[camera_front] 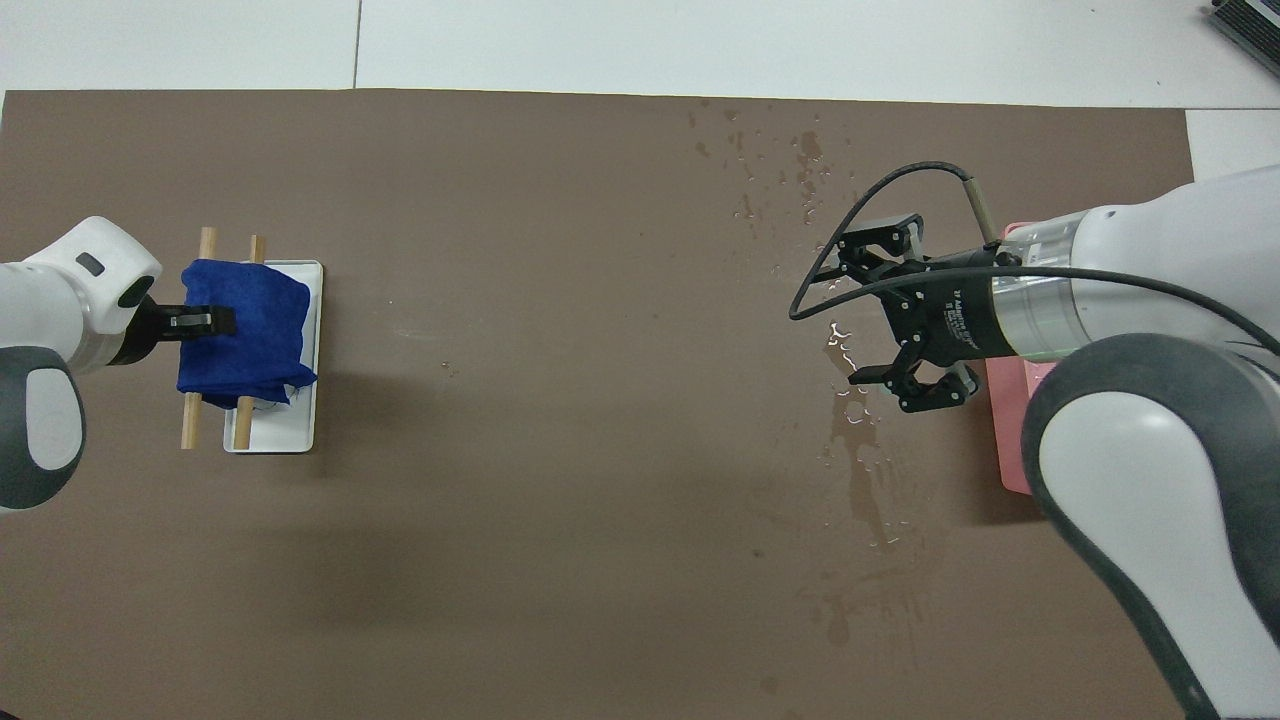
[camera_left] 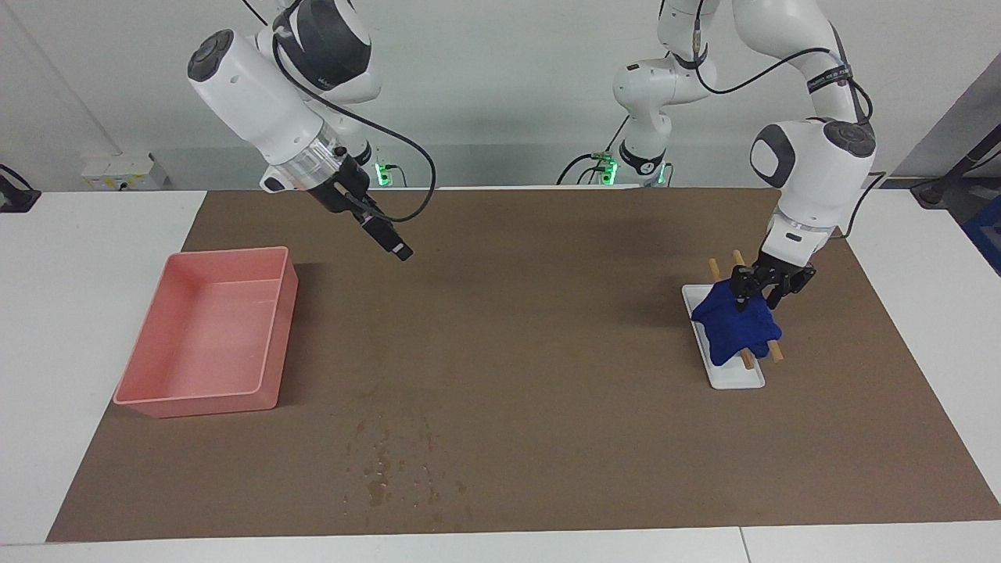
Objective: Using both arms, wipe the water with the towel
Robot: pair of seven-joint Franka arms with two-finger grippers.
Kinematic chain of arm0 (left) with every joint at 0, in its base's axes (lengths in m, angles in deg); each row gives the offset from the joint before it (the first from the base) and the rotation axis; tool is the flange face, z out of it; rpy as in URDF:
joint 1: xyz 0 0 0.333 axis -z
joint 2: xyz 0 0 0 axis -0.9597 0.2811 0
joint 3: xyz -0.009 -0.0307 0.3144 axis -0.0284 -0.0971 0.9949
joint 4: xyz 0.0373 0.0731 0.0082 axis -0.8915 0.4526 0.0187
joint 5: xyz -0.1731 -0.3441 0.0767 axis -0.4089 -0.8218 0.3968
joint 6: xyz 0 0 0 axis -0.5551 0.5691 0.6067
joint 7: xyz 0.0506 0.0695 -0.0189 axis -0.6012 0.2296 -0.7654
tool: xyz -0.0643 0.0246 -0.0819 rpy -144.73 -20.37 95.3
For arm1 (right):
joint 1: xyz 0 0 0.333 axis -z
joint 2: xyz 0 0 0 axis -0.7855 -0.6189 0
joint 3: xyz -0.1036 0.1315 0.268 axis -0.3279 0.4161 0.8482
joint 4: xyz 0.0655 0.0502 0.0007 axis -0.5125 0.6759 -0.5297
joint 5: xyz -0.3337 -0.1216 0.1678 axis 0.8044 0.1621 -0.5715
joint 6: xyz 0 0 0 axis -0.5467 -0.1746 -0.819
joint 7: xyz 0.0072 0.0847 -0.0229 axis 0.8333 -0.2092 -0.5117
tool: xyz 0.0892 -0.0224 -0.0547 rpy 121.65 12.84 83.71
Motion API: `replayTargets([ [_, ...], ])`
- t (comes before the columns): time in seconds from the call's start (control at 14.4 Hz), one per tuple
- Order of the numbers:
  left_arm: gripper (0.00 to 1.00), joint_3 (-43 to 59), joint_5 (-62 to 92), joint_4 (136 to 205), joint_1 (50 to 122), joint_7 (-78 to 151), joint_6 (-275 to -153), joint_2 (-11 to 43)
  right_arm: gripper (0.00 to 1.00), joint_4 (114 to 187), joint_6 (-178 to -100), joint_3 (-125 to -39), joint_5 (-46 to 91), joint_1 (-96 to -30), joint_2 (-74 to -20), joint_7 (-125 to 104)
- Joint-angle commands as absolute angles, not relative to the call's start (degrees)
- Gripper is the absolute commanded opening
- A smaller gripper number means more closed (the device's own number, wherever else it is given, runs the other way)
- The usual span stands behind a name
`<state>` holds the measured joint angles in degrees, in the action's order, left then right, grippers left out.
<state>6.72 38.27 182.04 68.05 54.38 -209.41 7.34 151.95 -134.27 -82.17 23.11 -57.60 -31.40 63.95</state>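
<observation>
Barely started, by the look of it; the blue cloth towel (camera_left: 735,328) is about to be pinched at its top by the left arm's black two-finger gripper (camera_left: 762,293), draped over two wooden dowels (camera_front: 190,420) on a small white tray (camera_front: 300,440) at the left arm's end of the brown mat (camera_left: 547,313); nothing is wiped yet. The water (camera_left: 391,469) (scattered wet specks) sits well apart, beside the pink plastic bin (camera_left: 207,332). The right arm's gripper (camera_front: 895,310) is held spread wide over bare mat, moving.

On the 1 brown mat (camera_left: 547,328): 1 blue towel (camera_left: 735,328), 1 white tray (camera_left: 739,379), 2 wooden rods (camera_left: 774,352), 1 pink bin (camera_left: 207,336).
</observation>
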Motion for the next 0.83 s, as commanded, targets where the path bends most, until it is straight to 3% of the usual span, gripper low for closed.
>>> replayTargets([
  [0.0,0.38,6.5,38.4,182.7,67.5,54.0,-210.2,6.8,1.0,157.8,-140.5,-82.2,20.2,-60.4,-28.6,70.1],
  [0.14,0.16,6.5,38.4,182.7,67.5,54.0,-210.1,6.7,1.0,158.4,-143.3,-82.2,20.0,-62.8,-28.3,74.2],
  [0.28,0.01,6.5,38.4,182.6,67.5,54.0,-209.9,6.8,1.0,159.1,-146.7,-82.2,18.1,-64.9,-28.3,79.0],
  [0.69,0.0,6.5,38.4,181.7,67.4,54.0,-209.5,6.8,1.0,162.7,-153.4,-82.2,17.1,-71.4,-29.3,84.6],
  [0.76,0.18,6.5,38.4,181.7,67.4,54.0,-209.5,6.8,1.0,162.8,-154.9,-82.2,17.1,-72.6,-30.2,85.5],
])
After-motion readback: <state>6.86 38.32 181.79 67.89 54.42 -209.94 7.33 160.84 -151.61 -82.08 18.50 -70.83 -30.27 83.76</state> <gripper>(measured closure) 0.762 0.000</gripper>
